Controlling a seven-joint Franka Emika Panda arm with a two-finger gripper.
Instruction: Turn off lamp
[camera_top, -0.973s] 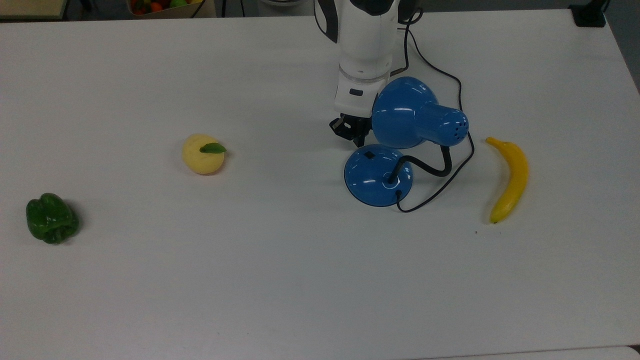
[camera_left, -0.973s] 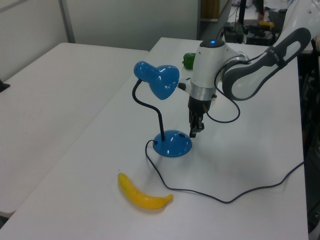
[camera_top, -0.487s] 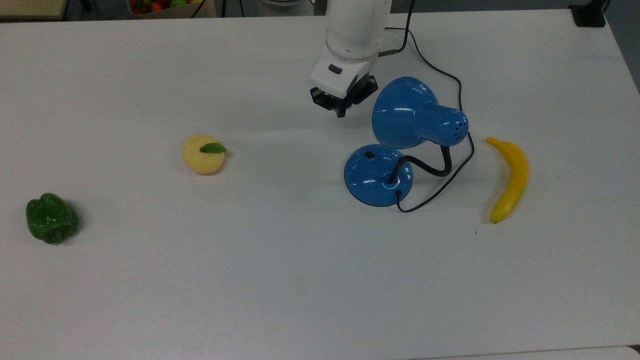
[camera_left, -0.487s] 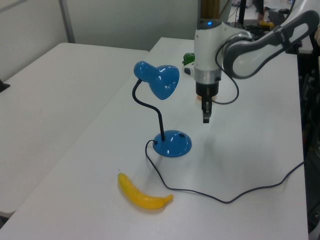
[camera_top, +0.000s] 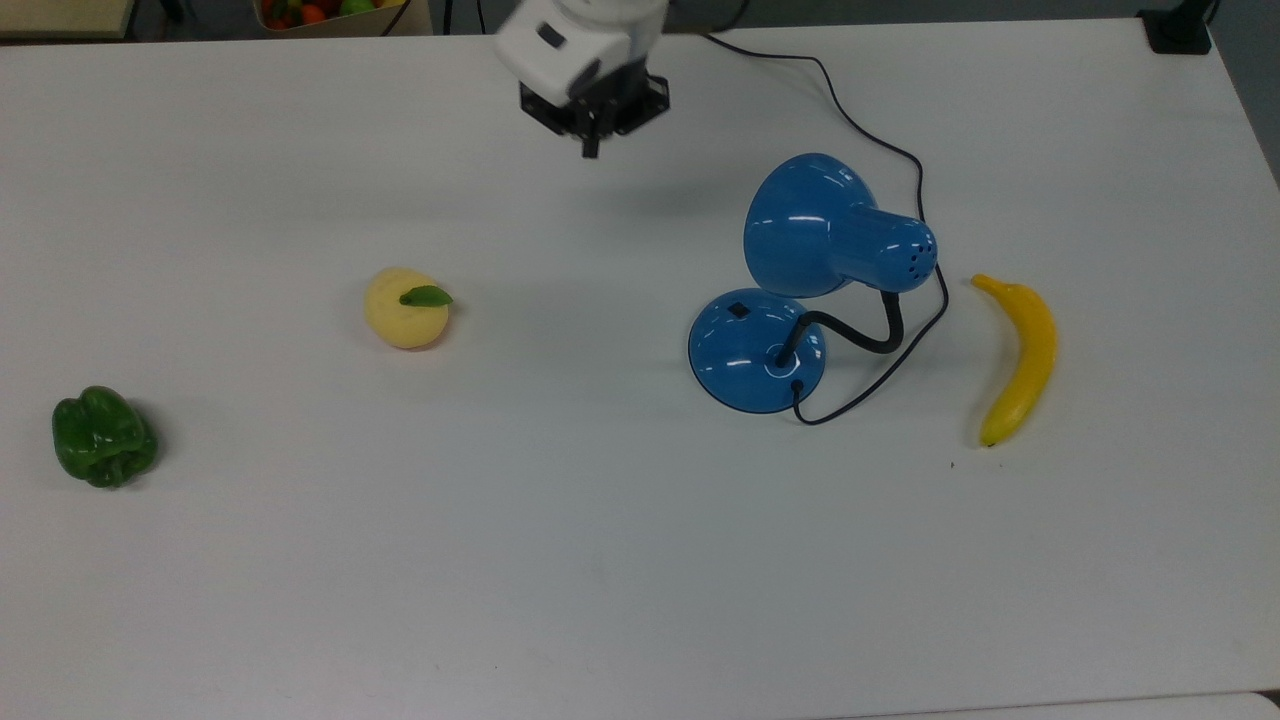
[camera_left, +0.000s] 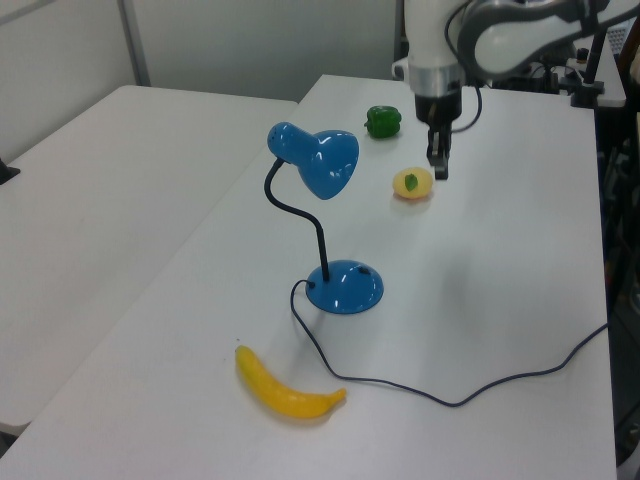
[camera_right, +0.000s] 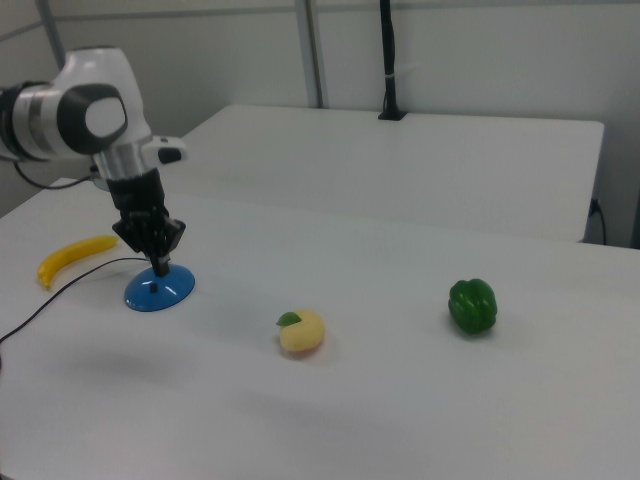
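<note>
The blue lamp stands right of centre in the top view, its round base (camera_top: 745, 355) carrying a small black switch (camera_top: 738, 310). A black gooseneck leads up to the bell shade (camera_top: 812, 226), and a thin black cord (camera_top: 905, 155) runs off toward the table's far edge. My gripper (camera_top: 591, 143) hangs high above the table, up and to the top view's left of the shade, shut and holding nothing. In the left view the gripper (camera_left: 438, 166) is above a yellow fruit, well clear of the lamp base (camera_left: 344, 289). In the right view the gripper (camera_right: 160, 262) overlaps the lamp base (camera_right: 160, 291).
A banana (camera_top: 1020, 362) lies to the top view's right of the lamp. A yellow fruit with a green leaf (camera_top: 406, 308) and a green pepper (camera_top: 103, 438) lie to the left. A box of fruit (camera_top: 330, 12) stands beyond the far table edge.
My gripper has lifted away from the lamp base's switch and travelled up and to the top view's left, off toward the far table edge. The lamp has not moved.
</note>
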